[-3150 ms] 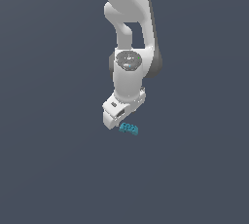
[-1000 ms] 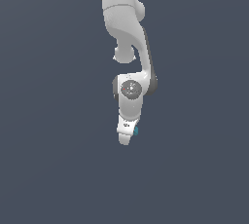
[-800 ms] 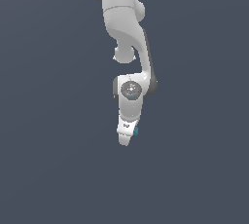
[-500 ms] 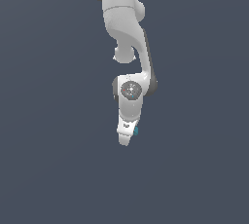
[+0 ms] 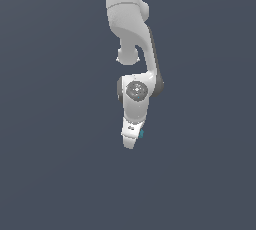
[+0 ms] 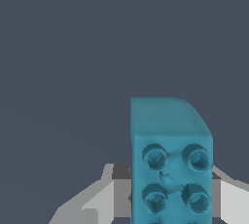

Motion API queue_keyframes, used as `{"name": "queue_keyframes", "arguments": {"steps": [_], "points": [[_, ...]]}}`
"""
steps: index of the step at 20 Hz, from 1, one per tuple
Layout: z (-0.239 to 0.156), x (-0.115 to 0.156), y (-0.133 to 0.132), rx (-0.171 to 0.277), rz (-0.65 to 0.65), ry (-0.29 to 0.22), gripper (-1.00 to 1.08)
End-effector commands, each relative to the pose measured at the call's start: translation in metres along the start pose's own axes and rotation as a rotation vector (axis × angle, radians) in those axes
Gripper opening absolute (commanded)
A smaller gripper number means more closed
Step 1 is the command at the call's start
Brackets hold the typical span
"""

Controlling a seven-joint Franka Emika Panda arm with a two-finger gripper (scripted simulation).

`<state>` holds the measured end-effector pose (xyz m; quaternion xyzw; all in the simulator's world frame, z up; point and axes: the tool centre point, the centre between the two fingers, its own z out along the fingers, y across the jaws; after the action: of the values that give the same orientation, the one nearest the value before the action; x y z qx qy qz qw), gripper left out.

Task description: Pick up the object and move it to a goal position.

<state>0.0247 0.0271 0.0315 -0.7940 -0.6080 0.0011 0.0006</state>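
Observation:
The teal-blue blocky object with small round bumps is in the lower right of the wrist view, sitting between my grey fingers. In the exterior view only a small teal sliver of the object shows beside the white gripper, which hides the rest. The gripper hangs from the white arm and points down, shut on the object.
A plain dark grey-blue surface surrounds the arm in both views. No other objects or edges show.
Since about three seconds ago the gripper has closed over the object and the arm has shifted its pose. Over the last second the arm and gripper have shifted slightly to the right.

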Motion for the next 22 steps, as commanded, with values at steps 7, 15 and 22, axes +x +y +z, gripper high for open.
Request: {"name": "queue_keyframes", "arguments": {"steps": [7,15,22], "points": [[-0.055,0.029,-0.006,-0.003,-0.001,0.000,-1.00],[-0.139,0.074,-0.016,-0.002,-0.003,0.000,-1.00],[-0.215,0.115,-0.024,-0.002,-0.003,0.001,-1.00]]}}
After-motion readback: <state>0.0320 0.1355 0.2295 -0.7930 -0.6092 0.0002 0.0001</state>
